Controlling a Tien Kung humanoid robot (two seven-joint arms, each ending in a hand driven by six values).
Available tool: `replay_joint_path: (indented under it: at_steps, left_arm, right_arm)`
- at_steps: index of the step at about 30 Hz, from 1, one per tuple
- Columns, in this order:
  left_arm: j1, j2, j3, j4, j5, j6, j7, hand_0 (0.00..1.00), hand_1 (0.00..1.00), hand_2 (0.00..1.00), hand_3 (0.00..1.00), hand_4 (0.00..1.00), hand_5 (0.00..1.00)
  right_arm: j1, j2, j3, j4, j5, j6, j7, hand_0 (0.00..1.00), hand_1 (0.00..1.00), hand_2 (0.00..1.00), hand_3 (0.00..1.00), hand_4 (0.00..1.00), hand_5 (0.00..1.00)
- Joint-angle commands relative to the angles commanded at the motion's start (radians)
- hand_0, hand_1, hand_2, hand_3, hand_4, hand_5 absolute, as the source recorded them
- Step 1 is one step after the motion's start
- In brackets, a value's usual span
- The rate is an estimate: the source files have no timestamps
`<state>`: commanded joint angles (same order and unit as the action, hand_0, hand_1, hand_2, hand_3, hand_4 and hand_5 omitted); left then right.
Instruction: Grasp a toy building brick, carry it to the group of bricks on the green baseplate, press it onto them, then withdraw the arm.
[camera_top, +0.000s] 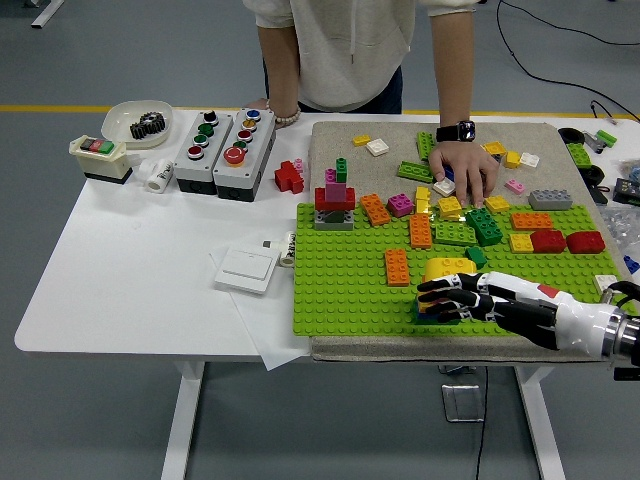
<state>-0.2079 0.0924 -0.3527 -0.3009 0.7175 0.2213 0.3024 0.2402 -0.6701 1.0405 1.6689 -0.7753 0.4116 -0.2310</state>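
Note:
My right hand (432, 300) lies low over the front of the green baseplate (340, 290), fingers (445, 288) stretched leftward and open; I see no brick in them. Just beyond the fingertips sits a yellow brick (447, 267), partly covered by them, with a small green brick (477, 256) beside it. An orange brick (397, 266) stands to the left. A stacked group of grey, red, pink and green bricks (335, 200) rises at the plate's far left corner. My left arm is out of view.
A person stands at the far side, one hand (463, 172) resting on loose bricks on the grey mat (330, 140), the other (284, 116) by the button boxes (222, 145). More bricks (548, 240) crowd the plate's far right. A white switch (246, 268) lies left.

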Motion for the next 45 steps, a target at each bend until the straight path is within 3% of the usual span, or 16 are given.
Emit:
replay_joint_path:
  at_steps: [10,16,22,30,31,32,38,39,43,44,45]
  left_arm:
    - [-0.002,0.001,0.004,0.000,-0.008,0.001,-0.002,0.758,0.758,0.739,0.585,0.644,0.660]
    - [-0.002,0.001,0.004,0.000,-0.007,0.000,-0.002,0.758,0.758,0.739,0.585,0.645,0.660]
    - [-0.002,0.001,0.003,0.000,-0.005,0.000,-0.002,0.758,0.758,0.737,0.585,0.644,0.659]
    - [-0.002,0.002,0.002,0.000,-0.005,-0.001,-0.002,0.757,0.758,0.739,0.585,0.644,0.660]
    - [-0.002,0.002,0.002,0.000,-0.005,-0.001,-0.002,0.757,0.758,0.739,0.585,0.644,0.660]
    - [-0.001,0.002,0.002,0.000,-0.004,-0.001,-0.002,0.757,0.758,0.740,0.585,0.645,0.660]
    - [-0.001,0.001,0.001,0.000,-0.003,-0.002,-0.001,0.757,0.758,0.740,0.585,0.645,0.660]
    - [-0.001,0.001,0.001,0.000,-0.003,-0.002,-0.001,0.757,0.758,0.738,0.585,0.644,0.659]
    - [0.000,0.001,0.000,0.001,-0.002,-0.002,-0.001,0.757,0.758,0.738,0.585,0.644,0.659]
    - [0.000,0.001,-0.001,0.001,-0.001,-0.003,-0.001,0.756,0.759,0.737,0.585,0.644,0.659]
    - [0.000,0.001,-0.001,0.001,-0.001,-0.003,-0.001,0.756,0.759,0.737,0.585,0.644,0.659]
  right_arm:
    - [-0.007,0.001,0.007,0.015,-0.007,0.006,-0.006,0.871,0.842,0.847,0.847,0.996,0.812]
    - [-0.033,-0.003,0.036,0.054,-0.016,0.037,-0.031,0.871,0.831,0.844,0.846,0.998,0.810]
    - [-0.066,-0.004,0.113,0.110,-0.015,0.092,-0.059,0.818,0.779,0.811,0.832,0.998,0.813]
    - [-0.077,-0.006,0.206,0.110,-0.001,0.098,-0.058,0.787,0.743,0.784,0.808,0.998,0.811]
    - [-0.078,-0.006,0.220,0.110,-0.001,0.092,-0.050,0.787,0.743,0.784,0.808,0.998,0.811]
    - [-0.077,-0.006,0.233,0.110,-0.004,0.083,-0.042,0.697,0.665,0.730,0.773,0.998,0.811]
    - [-0.075,-0.006,0.281,0.110,-0.042,0.025,0.009,0.697,0.665,0.730,0.773,0.998,0.811]
    - [-0.075,-0.006,0.286,0.110,-0.056,0.009,0.023,0.586,0.594,0.676,0.741,0.998,0.811]
    - [-0.080,-0.006,0.270,0.110,-0.160,-0.082,0.111,0.586,0.594,0.676,0.741,0.998,0.811]
    - [-0.081,-0.006,0.259,0.110,-0.195,-0.115,0.141,0.508,0.576,0.645,0.685,0.991,0.765]
    - [-0.081,-0.005,0.255,0.110,-0.221,-0.138,0.160,0.508,0.576,0.645,0.685,0.991,0.765]
